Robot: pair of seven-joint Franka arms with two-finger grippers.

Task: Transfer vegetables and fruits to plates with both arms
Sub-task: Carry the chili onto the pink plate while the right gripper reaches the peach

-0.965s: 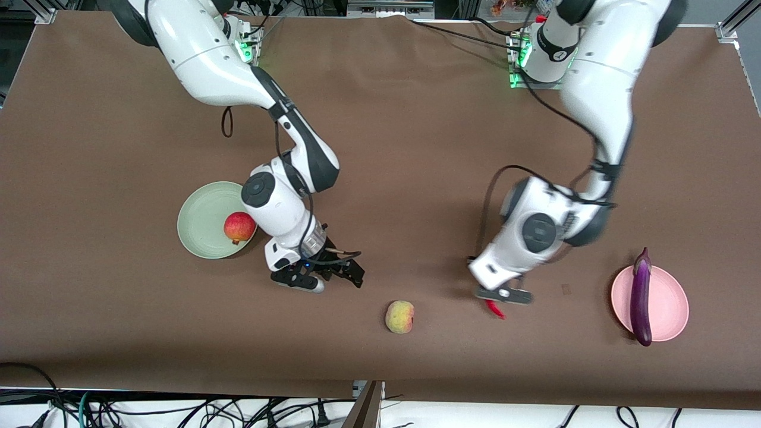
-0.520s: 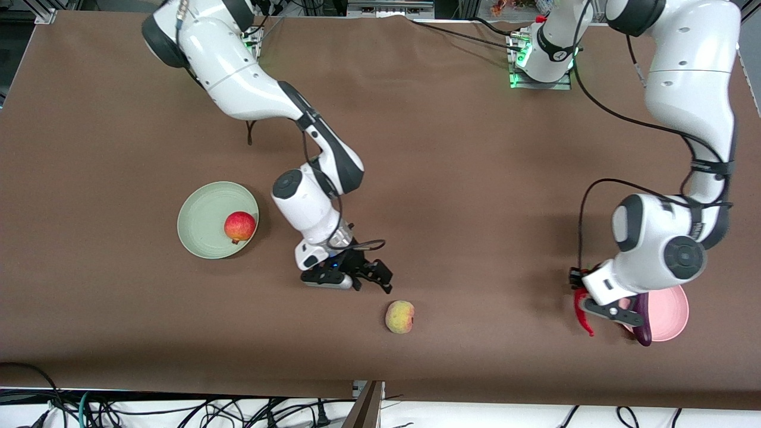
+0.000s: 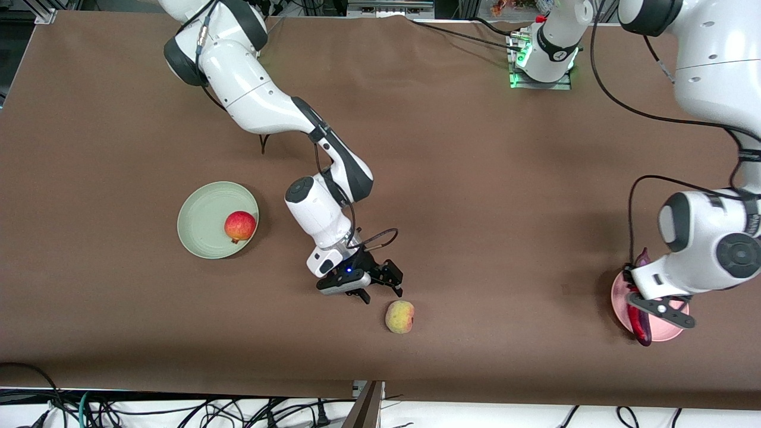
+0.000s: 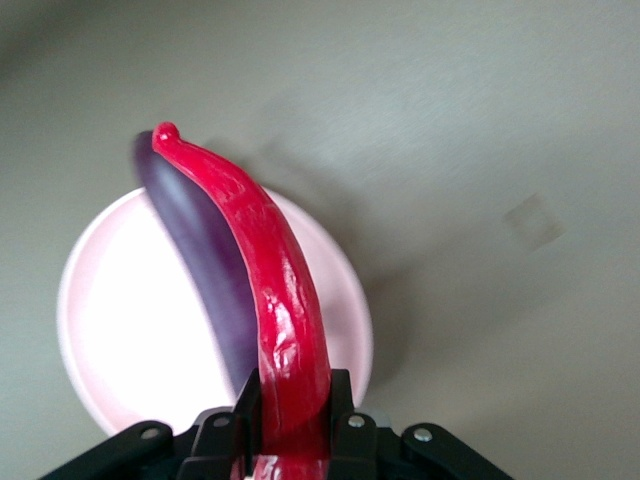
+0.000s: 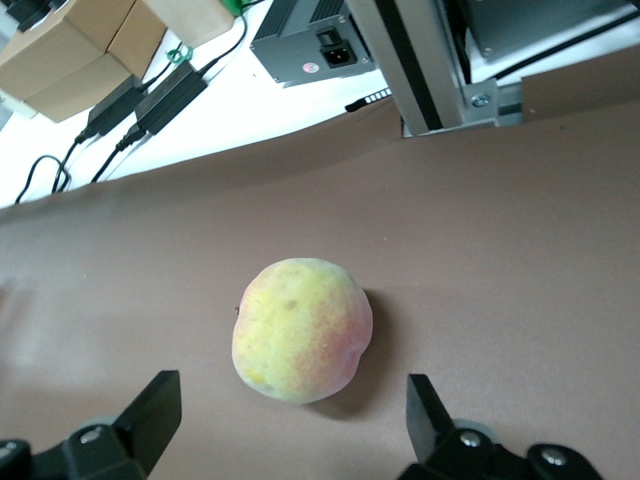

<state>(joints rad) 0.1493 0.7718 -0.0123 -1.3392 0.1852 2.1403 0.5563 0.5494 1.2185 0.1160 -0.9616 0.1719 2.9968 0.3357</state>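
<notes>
My left gripper [image 3: 644, 318] is shut on the red chili pepper [image 3: 638, 321] and holds it over the pale pink plate [image 3: 618, 296]. The purple eggplant [image 3: 642, 258] lies across that plate. In the left wrist view the chili [image 4: 270, 290] sticks out from my shut left gripper [image 4: 293, 420], above the eggplant [image 4: 205, 265] and the plate [image 4: 110, 330]. My right gripper [image 3: 382, 290] is open just beside the yellow-green peach [image 3: 400, 316]. In the right wrist view the peach [image 5: 300, 330] lies just ahead of the open gripper [image 5: 290, 420]. The red fruit [image 3: 239, 226] sits on the pale green plate [image 3: 202, 217].
The peach lies near the table's front edge [image 3: 380, 389], where a metal post [image 3: 367, 407] and cables stand. The right wrist view shows boxes [image 5: 70, 45] and a power unit [image 5: 320, 40] past that edge.
My left arm has carried the chili from the table's middle to over the pink plate. My right gripper has moved from beside the green plate to beside the peach.
</notes>
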